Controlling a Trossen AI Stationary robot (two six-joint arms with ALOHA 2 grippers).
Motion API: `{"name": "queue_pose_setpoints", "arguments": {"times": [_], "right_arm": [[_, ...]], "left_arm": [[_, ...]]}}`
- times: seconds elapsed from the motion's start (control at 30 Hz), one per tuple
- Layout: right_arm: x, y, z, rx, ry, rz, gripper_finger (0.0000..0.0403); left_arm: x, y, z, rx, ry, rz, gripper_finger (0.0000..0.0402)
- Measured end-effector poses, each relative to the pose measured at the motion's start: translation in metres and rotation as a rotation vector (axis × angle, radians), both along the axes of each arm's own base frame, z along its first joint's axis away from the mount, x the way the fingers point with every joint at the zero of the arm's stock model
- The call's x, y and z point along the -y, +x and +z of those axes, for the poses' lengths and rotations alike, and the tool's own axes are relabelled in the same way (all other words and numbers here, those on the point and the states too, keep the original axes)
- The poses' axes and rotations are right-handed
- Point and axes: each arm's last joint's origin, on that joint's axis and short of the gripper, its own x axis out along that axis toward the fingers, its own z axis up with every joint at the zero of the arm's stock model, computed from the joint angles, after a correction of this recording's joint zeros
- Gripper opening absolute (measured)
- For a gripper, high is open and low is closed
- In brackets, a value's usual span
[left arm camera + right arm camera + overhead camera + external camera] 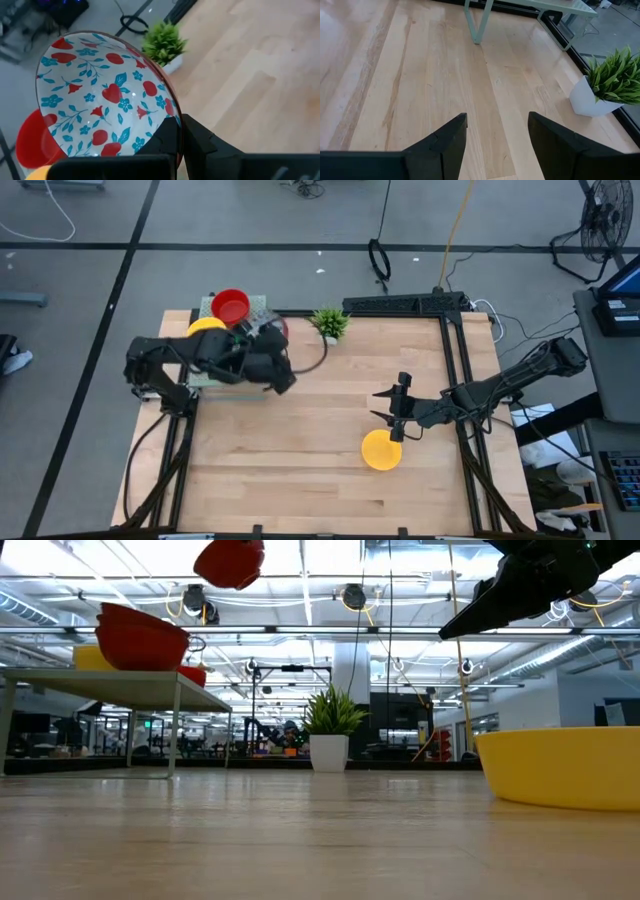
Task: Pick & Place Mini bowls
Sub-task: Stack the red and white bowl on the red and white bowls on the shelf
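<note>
My left gripper [272, 340] is raised over the table's far left and is shut on a mini bowl [100, 95], white inside with red flowers and blue leaves, red outside [230, 562]. A red mini bowl [231, 306] and a yellow one [207, 326] sit on a small pale-green stand [120, 680] behind it. Another yellow mini bowl [381, 450] rests by its base on the table at the near right. Just beyond it, my right gripper [497, 125] hangs open above bare wood, holding nothing. My left gripper pinches the floral bowl's rim [176, 114], with one finger [165, 137] inside the bowl and the other [205, 142] on its red outer wall. The bowl is lifted clear of stand and table and is tilted, its opening turned sideways toward the wrist camera.
A small green potted plant [330, 323] stands at the table's far edge, right of the stand. Black frame rails [455, 370] run along the table's sides. Bare wood [300, 460] lies open across the middle and near part of the table.
</note>
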Motion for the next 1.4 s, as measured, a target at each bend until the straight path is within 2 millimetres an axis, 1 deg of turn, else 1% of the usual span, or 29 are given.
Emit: {"name": "queue_pose_setpoints", "arguments": {"times": [0.13, 0.23, 0.33, 0.43, 0.57, 0.73, 0.8, 0.87, 0.93, 1.03, 1.23, 1.4], "right_arm": [[0.0, 0.0, 0.0, 0.0, 0.0, 0.0, 0.0199], [0.0, 0.0, 0.0, 0.0, 0.0, 0.0, 0.0199], [0.0, 0.0, 0.0, 0.0, 0.0, 0.0, 0.0199], [0.0, 0.0, 0.0, 0.0, 0.0, 0.0, 0.0199], [0.0, 0.0, 0.0, 0.0, 0.001, 0.0, 0.0199], [0.0, 0.0, 0.0, 0.004, 0.025, -0.014, 0.0199], [0.0, 0.0, -0.001, 0.001, 0.024, -0.014, 0.0199], [0.0, 0.0, -0.001, 0.002, 0.029, -0.017, 0.0199], [0.0, 0.0, -0.001, 0.006, 0.042, -0.024, 0.0199], [0.0, 0.0, -0.001, 0.009, 0.053, -0.03, 0.0199], [0.0, 0.0, 0.0, 0.018, 0.056, -0.029, 0.0199], [0.0, 0.0, 0.001, 0.024, 0.058, -0.031, 0.0199]], "left_arm": [[-0.016, -0.006, 0.006, 0.03, -0.059, 0.053, 0.0008], [-0.025, -0.011, 0.009, 0.042, -0.119, 0.067, 0.0008], [-0.032, -0.013, 0.01, 0.038, -0.124, 0.075, 0.0008], [-0.04, -0.019, 0.014, 0.043, -0.129, 0.077, 0.0008], [-0.052, -0.033, 0.024, 0.062, -0.114, 0.092, 0.0008], [-0.067, -0.06, 0.04, 0.131, -0.099, 0.154, 0.0008], [-0.07, -0.07, 0.045, 0.159, -0.098, 0.174, 0.0008], [-0.071, -0.075, 0.046, 0.163, -0.093, 0.178, 0.0008], [-0.071, -0.078, 0.039, 0.14, -0.107, 0.176, 0.0008], [-0.069, -0.083, 0.023, 0.078, -0.145, 0.166, 0.0008], [-0.063, -0.093, -0.01, -0.035, -0.293, 0.113, 0.0008], [-0.058, -0.096, -0.024, -0.096, -0.33, 0.073, 0.0011]]}}
